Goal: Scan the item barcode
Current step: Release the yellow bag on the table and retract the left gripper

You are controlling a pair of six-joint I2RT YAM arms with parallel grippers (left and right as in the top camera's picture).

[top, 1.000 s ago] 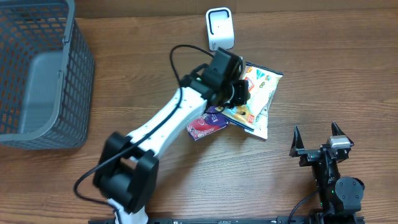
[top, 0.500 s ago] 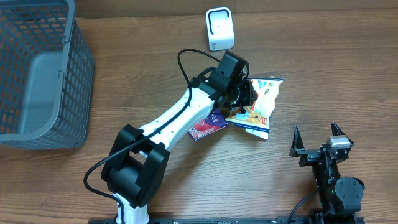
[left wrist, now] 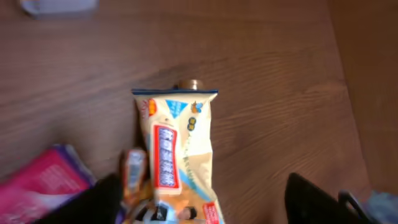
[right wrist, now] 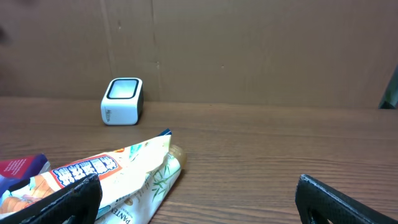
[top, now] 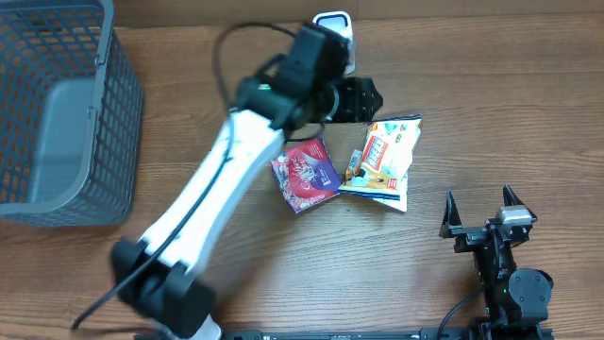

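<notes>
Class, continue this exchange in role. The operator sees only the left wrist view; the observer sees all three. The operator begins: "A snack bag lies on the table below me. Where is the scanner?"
Observer: The scanner stands on the table beyond the bag, by the far edge.
Operator: What is off to my left, out of frame?
Observer: A grey basket stands at the table's left end.
Operator: And the other arm?
Observer: The right gripper is open and holds nothing, at the table's near right, apart from the bag.
</notes>
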